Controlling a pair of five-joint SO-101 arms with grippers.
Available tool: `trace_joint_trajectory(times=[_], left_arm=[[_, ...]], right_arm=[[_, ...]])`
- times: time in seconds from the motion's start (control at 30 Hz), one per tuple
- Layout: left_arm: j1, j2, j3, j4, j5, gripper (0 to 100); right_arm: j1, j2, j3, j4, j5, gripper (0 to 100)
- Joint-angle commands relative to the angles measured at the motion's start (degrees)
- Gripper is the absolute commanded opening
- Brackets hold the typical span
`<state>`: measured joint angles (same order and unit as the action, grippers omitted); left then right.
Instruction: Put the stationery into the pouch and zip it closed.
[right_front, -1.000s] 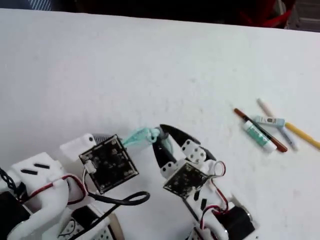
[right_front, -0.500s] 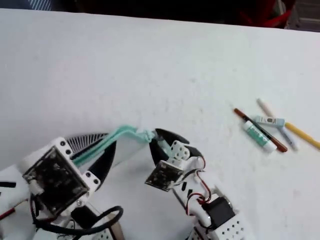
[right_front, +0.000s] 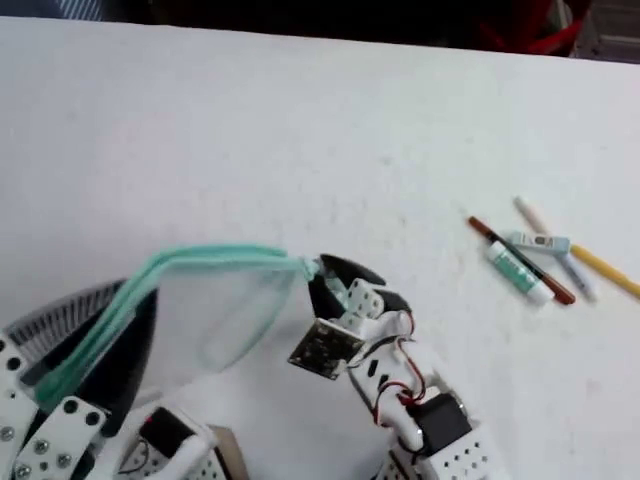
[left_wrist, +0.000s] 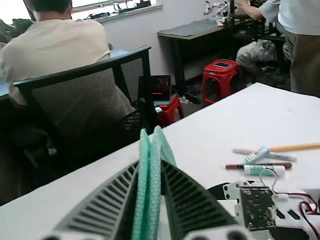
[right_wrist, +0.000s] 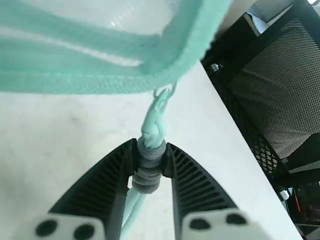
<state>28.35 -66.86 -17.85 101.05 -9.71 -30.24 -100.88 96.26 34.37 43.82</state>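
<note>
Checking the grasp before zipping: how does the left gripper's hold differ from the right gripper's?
The left gripper clamps the green edge band of the pouch between its jaws; the right gripper pinches only the pull cord at the pouch's corner. In the high view the left gripper lies farther from the stationery than the right gripper. Both are shut, holding the same pouch.
</note>
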Motion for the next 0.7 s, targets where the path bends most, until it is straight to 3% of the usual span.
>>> trace_joint_trajectory(times=[0.0, 0.17, 0.27, 0.43, 0.67], left_arm=[[-4.09, -0.40, -4.31, -2.81, 0.26, 2], [-7.43, -3.30, -3.52, -2.73, 0.18, 2], [-8.66, -3.38, 1.41, -2.73, -2.11, 6], [-8.75, -3.47, 18.73, -3.25, -2.99, 31], [-8.84, -3.65, 44.40, -11.87, -10.11, 31]], right_arm=[[2.15, 0.75, 0.70, 0.31, 0.70, 1.9], [5.14, 0.04, -0.79, -0.84, 0.18, 1.9], [9.01, -1.01, -6.95, -1.10, -4.66, 1.9], [11.12, -1.27, -19.34, 1.10, -10.02, 1.9], [11.38, -1.19, -29.19, 1.71, -16.53, 1.8]])
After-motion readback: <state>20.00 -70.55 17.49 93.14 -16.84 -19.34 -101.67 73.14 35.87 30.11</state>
